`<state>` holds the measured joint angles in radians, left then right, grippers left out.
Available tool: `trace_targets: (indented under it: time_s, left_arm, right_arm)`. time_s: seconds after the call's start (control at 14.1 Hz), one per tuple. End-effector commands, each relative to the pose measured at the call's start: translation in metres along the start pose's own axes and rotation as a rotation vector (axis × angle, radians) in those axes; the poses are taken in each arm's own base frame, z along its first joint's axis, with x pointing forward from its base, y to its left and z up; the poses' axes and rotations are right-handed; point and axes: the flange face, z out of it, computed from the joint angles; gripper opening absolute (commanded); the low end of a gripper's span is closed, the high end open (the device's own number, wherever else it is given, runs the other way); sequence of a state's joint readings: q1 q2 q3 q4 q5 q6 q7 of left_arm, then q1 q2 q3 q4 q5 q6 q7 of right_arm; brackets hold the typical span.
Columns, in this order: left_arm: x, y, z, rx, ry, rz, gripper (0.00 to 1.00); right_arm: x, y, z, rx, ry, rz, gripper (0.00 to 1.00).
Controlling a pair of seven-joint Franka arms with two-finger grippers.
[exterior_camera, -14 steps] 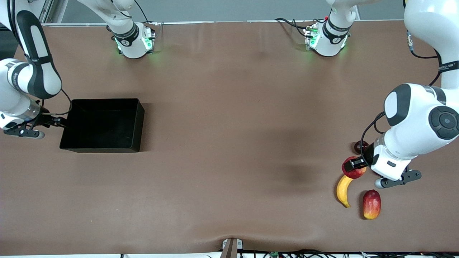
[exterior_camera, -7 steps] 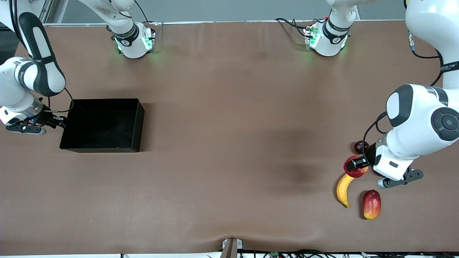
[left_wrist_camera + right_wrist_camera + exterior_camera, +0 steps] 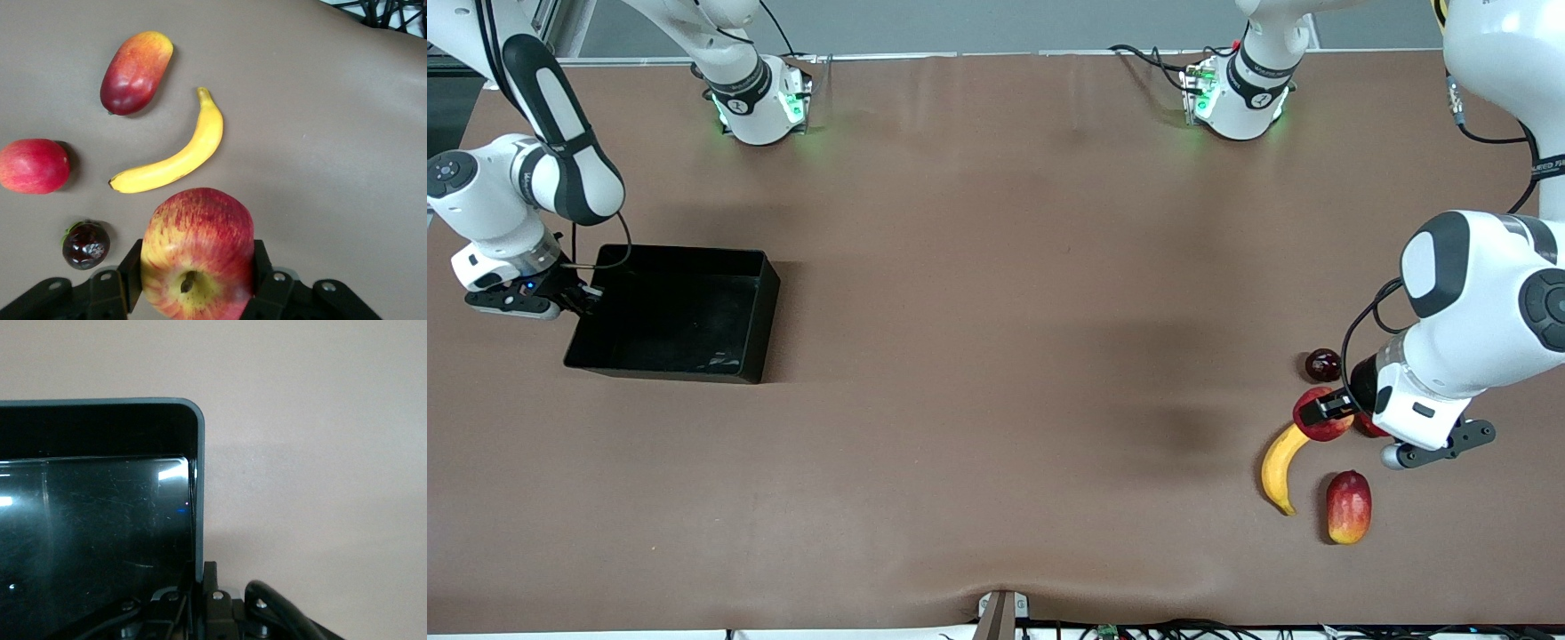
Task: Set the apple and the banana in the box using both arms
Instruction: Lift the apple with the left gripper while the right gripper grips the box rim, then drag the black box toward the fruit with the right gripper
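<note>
Left wrist view: the left gripper (image 3: 197, 288) clamps the apple (image 3: 197, 253), red streaked pale yellow, stem dimple showing, above the table (image 3: 996, 356) over the curved yellow banana (image 3: 1280, 467). The right gripper (image 3: 580, 299) pinches the wall of the black box (image 3: 760, 302) at the right arm's end.

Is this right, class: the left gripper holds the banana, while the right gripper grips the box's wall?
Not quite. The left gripper holds the apple, not the banana, which lies on the table, as the left wrist view shows. The right gripper does grip the box's wall.
</note>
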<state>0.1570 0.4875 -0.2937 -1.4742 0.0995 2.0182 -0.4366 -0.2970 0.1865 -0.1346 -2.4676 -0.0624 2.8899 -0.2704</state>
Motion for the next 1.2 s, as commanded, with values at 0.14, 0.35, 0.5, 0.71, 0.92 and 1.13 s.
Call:
trace_targets:
  time_s: [0.14, 0.35, 0.5, 0.71, 0.92, 1.13]
  left_arm:
    - [-0.007, -0.005, -0.010, 0.019, -0.024, -0.014, 0.00]
    - [-0.008, -0.004, -0.008, 0.021, -0.028, -0.017, 0.00]
    - [-0.008, -0.004, -0.006, 0.021, -0.031, -0.017, 0.00]
    - [-0.007, -0.003, -0.007, 0.020, -0.030, -0.016, 0.00]
    - [-0.007, -0.003, -0.007, 0.020, -0.030, -0.016, 0.00]
    - [-0.008, -0.004, -0.006, 0.021, -0.031, -0.014, 0.00]
  right_arm:
    - [-0.013, 0.004, -0.002, -0.001, 0.002, -0.067, 0.00]
    - [-0.012, 0.012, -0.008, 0.015, -0.051, -0.076, 0.00]
    - [-0.008, 0.013, -0.013, 0.022, -0.070, -0.075, 0.00]
    - [0.012, -0.001, -0.034, 0.113, -0.161, -0.025, 0.00]
    - [0.045, -0.032, -0.066, 0.246, -0.254, 0.002, 0.00]
    - [0.065, -0.053, -0.087, 0.303, -0.303, -0.024, 0.00]
